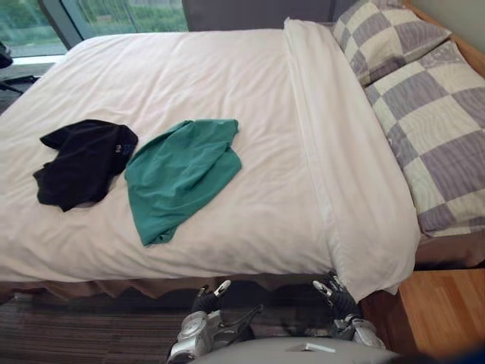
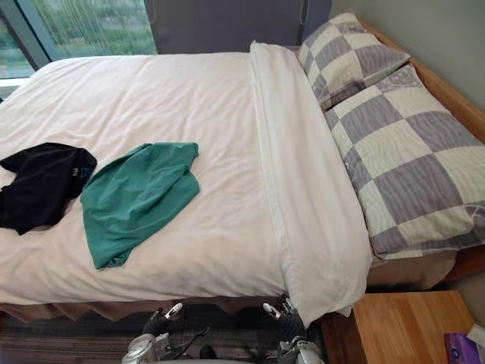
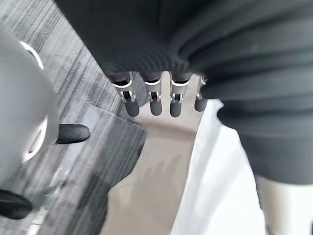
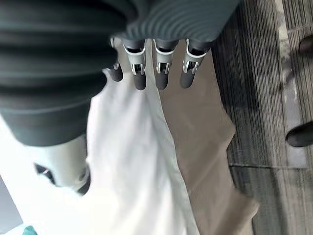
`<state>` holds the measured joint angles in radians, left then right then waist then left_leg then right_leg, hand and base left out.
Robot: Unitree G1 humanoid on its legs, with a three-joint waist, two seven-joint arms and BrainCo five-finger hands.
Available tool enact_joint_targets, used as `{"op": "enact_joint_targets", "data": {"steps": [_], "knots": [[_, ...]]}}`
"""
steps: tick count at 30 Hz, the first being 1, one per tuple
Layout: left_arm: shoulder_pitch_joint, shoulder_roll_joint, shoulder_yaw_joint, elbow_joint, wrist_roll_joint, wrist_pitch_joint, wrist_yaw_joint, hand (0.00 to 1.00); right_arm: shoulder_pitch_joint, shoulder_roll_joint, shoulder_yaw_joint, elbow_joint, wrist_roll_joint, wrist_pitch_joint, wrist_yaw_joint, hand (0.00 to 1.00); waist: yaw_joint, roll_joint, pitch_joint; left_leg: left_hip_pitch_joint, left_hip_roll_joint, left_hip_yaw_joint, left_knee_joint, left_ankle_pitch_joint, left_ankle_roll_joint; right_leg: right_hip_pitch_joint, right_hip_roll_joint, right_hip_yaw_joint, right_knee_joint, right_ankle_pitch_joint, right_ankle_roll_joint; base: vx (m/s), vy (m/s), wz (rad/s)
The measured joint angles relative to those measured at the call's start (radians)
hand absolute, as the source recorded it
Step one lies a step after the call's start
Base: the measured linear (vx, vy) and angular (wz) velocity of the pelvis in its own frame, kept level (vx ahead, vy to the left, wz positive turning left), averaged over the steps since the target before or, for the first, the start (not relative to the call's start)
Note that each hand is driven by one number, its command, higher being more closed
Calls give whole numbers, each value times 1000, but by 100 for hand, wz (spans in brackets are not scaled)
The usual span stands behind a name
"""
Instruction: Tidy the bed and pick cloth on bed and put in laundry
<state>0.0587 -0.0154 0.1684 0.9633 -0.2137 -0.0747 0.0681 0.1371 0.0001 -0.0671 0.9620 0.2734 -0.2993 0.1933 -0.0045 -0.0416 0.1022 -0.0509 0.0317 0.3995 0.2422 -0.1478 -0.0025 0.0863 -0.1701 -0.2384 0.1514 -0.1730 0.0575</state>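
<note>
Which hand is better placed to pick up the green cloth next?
Left, probably. The left hand hangs low, nearer the green cloth; the right hand is below the folded duvet, farther off. Both look open and empty.

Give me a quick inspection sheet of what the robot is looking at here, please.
Surface: white duvet lightly creased, top edge folded back beside two checked pillows.
Job's things: black cloth and green cloth lie side by side on the duvet.
Clutter: small purple object on the wooden side table.
Hands: left hand and right hand low at the bed's near edge, fingers straight, holding nothing.
Cables: nothing seen on the bed.
Surroundings: window beyond the bed; striped carpet.
</note>
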Motion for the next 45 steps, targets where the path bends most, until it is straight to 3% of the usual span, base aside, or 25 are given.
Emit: {"op": "enact_joint_targets", "data": {"steps": [1, 3, 5, 6, 7, 9, 10, 12, 13, 14, 16, 17, 20, 22, 28, 31, 32, 35, 36, 37, 39, 41, 42, 43, 45], "knots": [[3, 2, 7, -4, 19, -18, -20, 0, 1, -13, -3, 12, -2, 7, 3, 0, 6, 7, 1, -36, 61, 0, 149, -65, 18, 4, -9, -6, -6, -7, -2, -53, 86, -5], [16, 8, 4, -2, 51, -32, -57, 0, 9, -51, -9, 16, -11, 10, 16, 0, -4, 11, -1, -39, 167, -60, 258, -100, -1, 16, -41, 5, 1, -7, 26, -23, 221, 1], [27, 17, -12, 0, 69, -48, -91, 0, 17, -86, -28, 27, -22, 10, 43, 0, -6, 20, -6, -25, 215, -202, 206, -87, -19, -7, -69, 29, 11, -6, 61, 15, 441, -9], [33, 24, -14, 3, 69, -54, -108, 0, 6, -108, -43, 54, -35, 10, 61, 0, -5, 32, -12, -1, 231, -298, 123, -24, -12, -35, -85, 55, 25, -1, 88, 27, 460, -36], [37, 32, -25, 8, 68, -60, -113, 0, -13, -124, -49, 82, -45, 12, 73, 0, -3, 44, -19, 24, 204, -356, 73, -50, -82, -66, -102, 83, 27, 8, 119, 25, 406, -41], [40, 76, -73, 43, 65, -62, -119, 0, -34, -120, -59, 128, -62, 13, 96, 0, -22, 27, -16, 17, 151, -335, 66, -106, -121, -61, -153, 99, -11, 63, 152, 69, 520, -18], [33, 109, -97, 47, 61, -63, -133, 0, -40, -91, -66, 143, -63, 13, 111, 0, -27, -1, -13, 5, 121, -324, 107, -119, -123, -49, -186, 89, -35, 118, 163, 62, 500, -1], [43, 124, -122, 53, 48, -62, -140, 0, -26, -60, -77, 142, -59, 0, 122, 0, -32, 16, -6, -4, 122, -323, 164, -153, -131, -37, -191, 73, -46, 216, 175, -51, 364, -14], [40, 124, -134, 55, 49, -57, -147, 0, -29, -57, -78, 129, -61, -12, 123, 0, -29, 30, 0, -2, 126, -310, 176, -174, -109, -53, -192, 72, -18, 278, 176, -92, 370, -25], [40, 121, -144, 59, 50, -56, -149, 0, -32, -56, -78, 127, -64, -15, 123, 0, -21, 39, -4, -1, 126, -299, 175, -180, -95, -75, -195, 70, 9, 303, 154, -109, 355, -33], [33, 113, -198, 73, 49, -49, -149, 0, -31, -68, -55, 120, -100, -32, 126, 0, -8, 62, -21, 21, 118, -260, 113, -153, -50, -152, -202, -5, 70, 428, -9, -64, 309, -31], [35, 114, -210, 74, 50, -47, -149, 0, -42, -70, -23, 118, -112, -36, 124, 0, -11, 64, -24, 40, 107, -252, 54, -112, -28, -175, -191, -22, 120, 406, -11, -30, 242, -11], [26, 141, -230, 80, 50, -36, -147, 0, -54, -64, 39, 115, -170, -46, 117, 0, -27, 41, -23, 50, 85, -267, -56, -28, -11, -183, -57, -29, 275, 155, -10, -31, 132, 16], [16, 136, -246, 78, 50, -22, -142, 0, -56, -70, 74, 117, -178, -44, 119, 0, -28, 38, -20, 49, 49, -276, -96, 13, -15, -143, -5, -44, 220, 68, -10, -10, 40, 21], [-1, 129, -245, 80, 50, 11, -86, 0, -77, -79, 130, 115, -179, -6, 151, 0, -6, 19, 4, 86, -3, -276, -183, 91, -22, -9, -4, -61, -55, 44, 22, -105, -48, 4], [3, 114, -194, 50, 33, 24, -56, 0, -87, -96, 131, 77, -177, 37, 158, 0, -9, 38, 38, 4, 32, -277, 1, 41, -45, 6, 9, -77, -59, 27, 18, -185, -38, 21], [20, 99, -143, 3, 8, 20, -55, 0, -82, -110, 152, 42, -161, 53, 152, 0, -6, 47, 62, -104, 49, -270, 207, 32, -67, 9, 4, -77, -50, 24, 18, -142, 12, 7], [33, 81, -126, -15, -12, 8, -53, 0, -86, -132, 175, 30, -144, 70, 114, 0, -4, 63, 79, -179, 47, -251, 315, 79, -126, -10, -29, -81, -20, 26, 21, -34, 78, 9], [33, 88, -126, -15, -11, 2, -55, 0, -88, -132, 172, 30, -126, 77, 105, 0, -4, 63, 79, -178, 43, -234, 301, 74, -120, -19, -45, -82, -10, 27, 23, 37, 185, 3], [33, 83, -126, -16, -9, -8, -62, 0, -89, -131, 159, 26, -101, 86, 92, 0, -6, 71, 81, -184, 61, -194, 324, 16, -55, -48, -61, -77, 7, 30, 25, 72, 222, -12], [32, 90, -128, -1, -6, -20, -73, 0, -96, -129, 135, 16, -84, 111, 73, 0, -16, 75, 83, -166, 111, -190, 319, -42, -35, -68, -85, -67, 36, 28, 43, 103, 255, -11], [37, 98, -131, 2, -13, -23, -103, 0, -97, -143, 103, 17, -104, 126, 48, 0, -37, 63, 90, -88, 181, -208, 160, 0, -9, -88, -161, -45, 103, 15, 97, 130, 342, -5], [41, 98, -132, 4, -23, -22, -113, 0, -96, -149, 95, 17, -109, 130, 41, 0, -42, 66, 88, -69, 193, -235, 114, 32, -21, -93, -183, -40, 116, 13, 115, 145, 432, -20], [39, 97, -140, 12, -74, -18, -133, 0, -100, -165, 72, 27, -131, 138, 29, 0, -37, 68, 86, -34, 131, -266, 68, 24, -79, -114, -222, -15, 134, 26, 150, 167, 393, -7], [32, 112, -158, 39, -142, -18, -159, 0, -109, -166, 59, 62, -164, 139, 14, 0, -58, 58, 85, -47, 72, -283, 82, 22, -74, -118, -219, -25, 183, -10, 179, 156, 286, 14]]}}
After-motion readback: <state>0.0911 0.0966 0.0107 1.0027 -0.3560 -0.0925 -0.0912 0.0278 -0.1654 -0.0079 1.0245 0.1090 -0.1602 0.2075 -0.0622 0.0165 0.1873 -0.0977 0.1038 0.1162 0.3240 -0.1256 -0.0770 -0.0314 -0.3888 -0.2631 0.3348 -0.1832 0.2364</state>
